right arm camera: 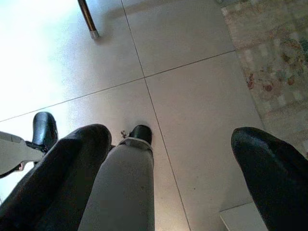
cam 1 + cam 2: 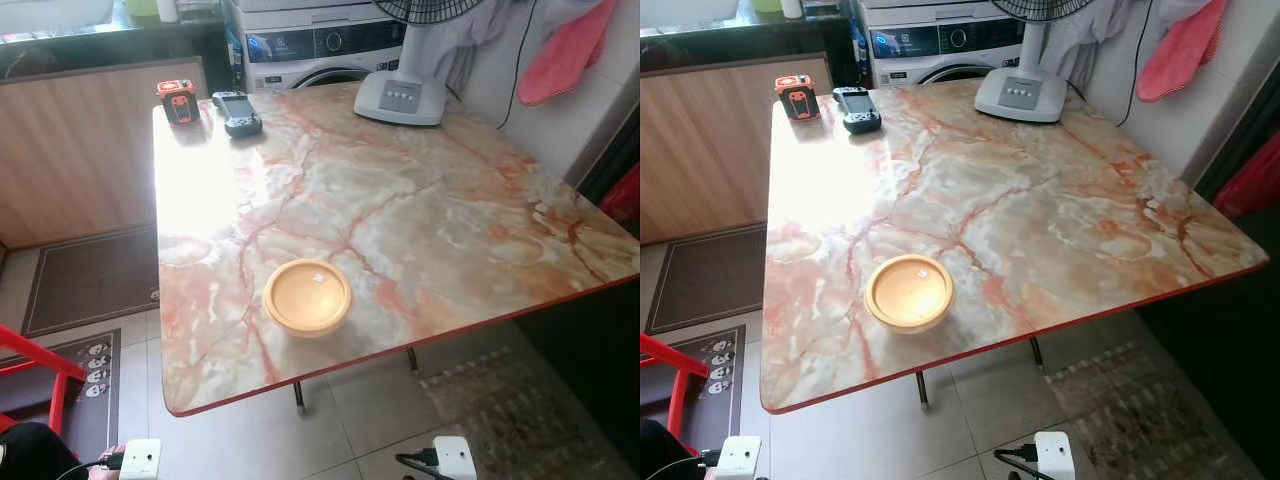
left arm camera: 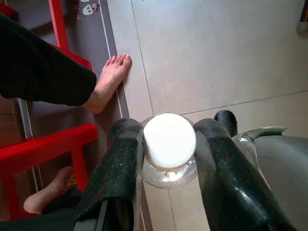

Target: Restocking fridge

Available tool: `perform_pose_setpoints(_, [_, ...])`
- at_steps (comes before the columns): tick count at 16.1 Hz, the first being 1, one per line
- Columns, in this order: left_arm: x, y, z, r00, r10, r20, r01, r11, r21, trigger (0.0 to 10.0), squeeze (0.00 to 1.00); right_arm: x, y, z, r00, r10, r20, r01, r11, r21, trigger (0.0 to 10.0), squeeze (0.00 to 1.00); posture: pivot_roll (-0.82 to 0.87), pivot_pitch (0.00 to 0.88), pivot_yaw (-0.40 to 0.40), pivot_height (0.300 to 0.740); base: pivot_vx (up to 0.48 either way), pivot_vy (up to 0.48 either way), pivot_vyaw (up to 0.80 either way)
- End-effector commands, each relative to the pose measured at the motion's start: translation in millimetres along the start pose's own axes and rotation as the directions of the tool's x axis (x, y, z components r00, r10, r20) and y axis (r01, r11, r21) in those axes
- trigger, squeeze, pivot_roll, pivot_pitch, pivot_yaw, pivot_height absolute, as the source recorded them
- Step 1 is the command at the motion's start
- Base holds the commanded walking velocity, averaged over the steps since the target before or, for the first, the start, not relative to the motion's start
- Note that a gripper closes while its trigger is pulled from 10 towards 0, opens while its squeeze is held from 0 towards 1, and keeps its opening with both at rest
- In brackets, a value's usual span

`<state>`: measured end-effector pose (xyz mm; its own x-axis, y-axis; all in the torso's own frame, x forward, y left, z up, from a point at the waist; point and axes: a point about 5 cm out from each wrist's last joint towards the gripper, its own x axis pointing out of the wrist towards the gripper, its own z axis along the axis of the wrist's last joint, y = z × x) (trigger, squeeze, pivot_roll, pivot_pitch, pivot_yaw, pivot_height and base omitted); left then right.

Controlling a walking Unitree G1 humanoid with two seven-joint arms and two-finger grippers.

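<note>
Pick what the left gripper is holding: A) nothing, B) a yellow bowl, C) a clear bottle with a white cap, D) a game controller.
C: in the left wrist view the left gripper is closed on a clear bottle with a white cap, above the floor tiles.

Marble-patterned table [image 2: 420, 210] with yellow lidded bowl [image 2: 307, 295], two handheld devices [image 2: 237, 112], fan base [image 2: 401, 97].

Right gripper [image 1: 168, 168] fingers spread above tiled floor [image 1: 192, 96], table leg [image 1: 88, 19], rug [image 1: 269, 57]
</note>
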<state>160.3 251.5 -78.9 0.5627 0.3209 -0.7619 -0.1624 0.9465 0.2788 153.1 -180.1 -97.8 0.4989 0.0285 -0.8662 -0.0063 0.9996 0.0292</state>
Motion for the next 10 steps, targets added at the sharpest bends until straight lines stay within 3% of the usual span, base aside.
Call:
perform_pose_setpoints(1, [-1.0, -0.3, -6.2, 1.0, 0.007, -0.03, -0.007, 1.0, -0.025, 10.0, 0.0, -0.6, 1.4, -5.5, 1.0, 0.003, -0.016, -0.003, 1.0, -0.008, 10.0, 0.0, 0.1, 0.058, -0.029, 0.736, -0.266, 0.0, 0.0])
perform_pose_setpoints(10, [-1.4, -6.5, -6.2, 0.999, -0.004, -0.034, 0.003, 1.0, -0.026, 10.0, 0.0, -0.6, 5.6, -6.8, 1.0, 0.023, -0.015, -0.023, 1.0, -0.013, 10.0, 0.0, 0.1, 0.05, -0.035, 0.736, -0.259, 0.0, 0.0])
